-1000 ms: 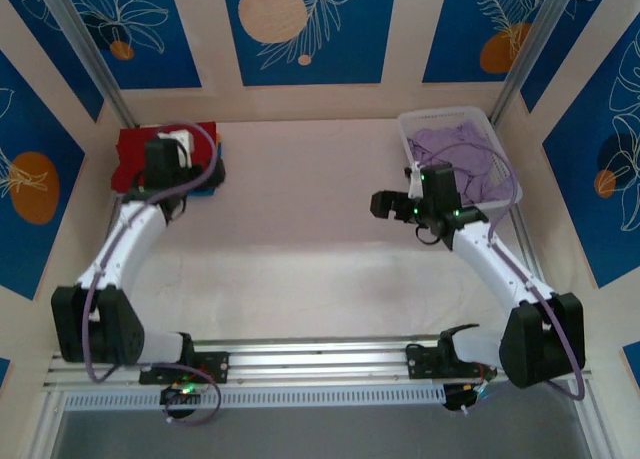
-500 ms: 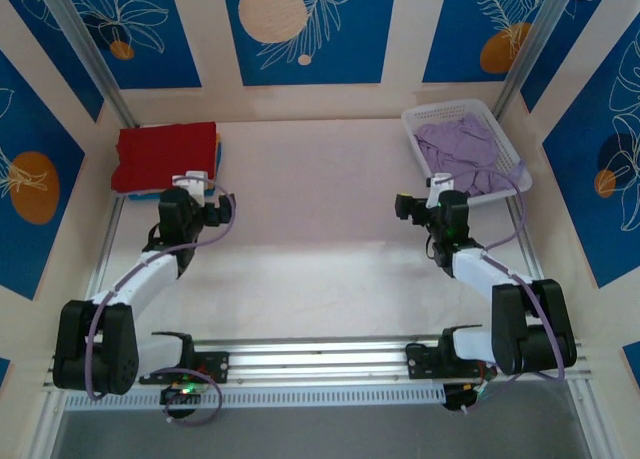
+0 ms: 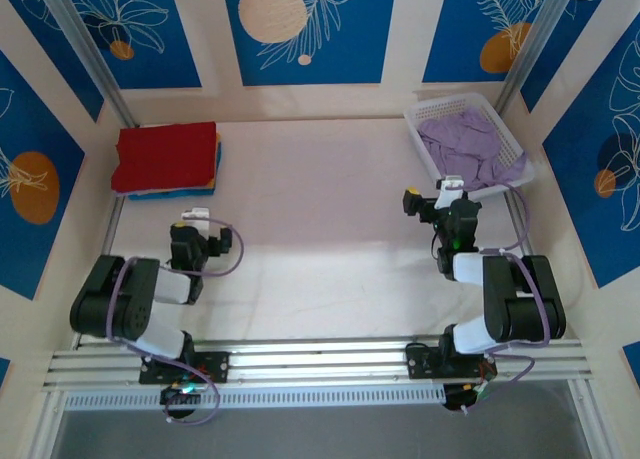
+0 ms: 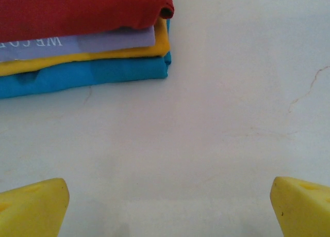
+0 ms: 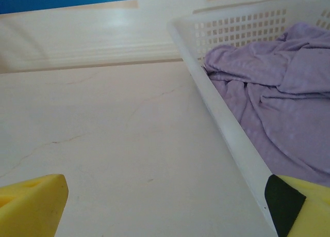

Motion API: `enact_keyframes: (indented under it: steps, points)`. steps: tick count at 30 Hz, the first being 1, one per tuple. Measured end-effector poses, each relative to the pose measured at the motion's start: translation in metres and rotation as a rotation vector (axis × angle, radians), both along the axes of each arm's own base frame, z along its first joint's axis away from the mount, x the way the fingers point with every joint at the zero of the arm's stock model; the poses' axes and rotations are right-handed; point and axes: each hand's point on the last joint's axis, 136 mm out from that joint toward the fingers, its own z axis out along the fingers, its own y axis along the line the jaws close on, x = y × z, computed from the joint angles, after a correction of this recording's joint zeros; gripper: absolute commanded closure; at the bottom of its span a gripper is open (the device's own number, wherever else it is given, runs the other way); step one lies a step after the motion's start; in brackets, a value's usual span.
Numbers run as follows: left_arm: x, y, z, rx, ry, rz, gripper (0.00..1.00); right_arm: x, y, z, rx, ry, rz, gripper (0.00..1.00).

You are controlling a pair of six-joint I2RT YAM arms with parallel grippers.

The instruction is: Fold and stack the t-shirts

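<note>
A folded stack of t-shirts lies at the table's back left with the dark red one (image 3: 165, 154) on top. In the left wrist view the red shirt (image 4: 77, 10) covers a lavender one (image 4: 103, 41), an orange-yellow one (image 4: 103, 55) and a bright blue one (image 4: 87, 74). Crumpled lavender t-shirts (image 3: 470, 144) (image 5: 273, 108) fill the white basket (image 3: 415, 129) (image 5: 227, 123). My left gripper (image 3: 203, 241) (image 4: 170, 206) is open and empty over bare table, well short of the stack. My right gripper (image 3: 438, 204) (image 5: 167, 206) is open and empty, just left of the basket's near corner.
Blue-and-cream patterned walls (image 3: 300, 29) enclose the table on three sides. Both arms are folded back near their bases on the aluminium rail (image 3: 320, 359). Bare table (image 3: 320, 209) spreads between the stack and the basket.
The left arm has drawn back toward the near edge and both arms have folded up. The left gripper came away from the stack, the right stayed near the basket. Both stayed open and empty.
</note>
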Motion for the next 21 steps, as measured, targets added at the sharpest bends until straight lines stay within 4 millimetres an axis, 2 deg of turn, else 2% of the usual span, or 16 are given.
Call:
enact_keyframes:
  steps: [6,14,21]
  points:
    - [0.011,0.001,0.019,0.003,-0.094,0.012,0.01,0.008,0.002,0.001,-0.004,0.001,0.010,0.01]
    - [0.034,0.005,0.034,0.012,-0.104,0.041,0.01,0.008,0.002,0.000,-0.008,0.004,0.013,0.01]
    - [0.033,0.005,0.028,0.017,-0.072,0.043,0.01,0.008,0.003,0.000,-0.010,0.008,0.018,0.01]
